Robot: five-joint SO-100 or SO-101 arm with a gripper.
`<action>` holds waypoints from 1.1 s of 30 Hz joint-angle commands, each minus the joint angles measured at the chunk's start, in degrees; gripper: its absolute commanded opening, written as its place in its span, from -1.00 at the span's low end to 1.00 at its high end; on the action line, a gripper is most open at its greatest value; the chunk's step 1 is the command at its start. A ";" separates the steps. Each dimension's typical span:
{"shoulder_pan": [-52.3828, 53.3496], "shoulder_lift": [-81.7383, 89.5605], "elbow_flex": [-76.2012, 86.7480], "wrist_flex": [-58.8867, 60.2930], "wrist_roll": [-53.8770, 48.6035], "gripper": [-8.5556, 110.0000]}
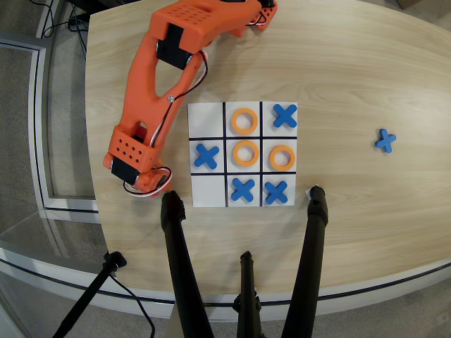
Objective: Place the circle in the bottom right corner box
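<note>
Overhead view: gripper (144, 184), state indiscernible, sits beside the grid board (208, 116) edge, nearest its blank corner cell (208, 190); rings (244, 121) lie farther off.

- We see one orange arm (151, 77) in the overhead view, entering from the top edge and reaching down and to the left.
- Its upper link runs from the top centre diagonally to a joint with black servos and red-white wires.
- The wrist end sits at the lower left, a perforated orange block with a black motor.
- The gripper (144, 184) lies under the wrist; we cannot tell how its jaws stand.
</note>
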 commanded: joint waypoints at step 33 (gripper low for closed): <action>-1.23 7.21 -10.72 26.72 0.26 -0.86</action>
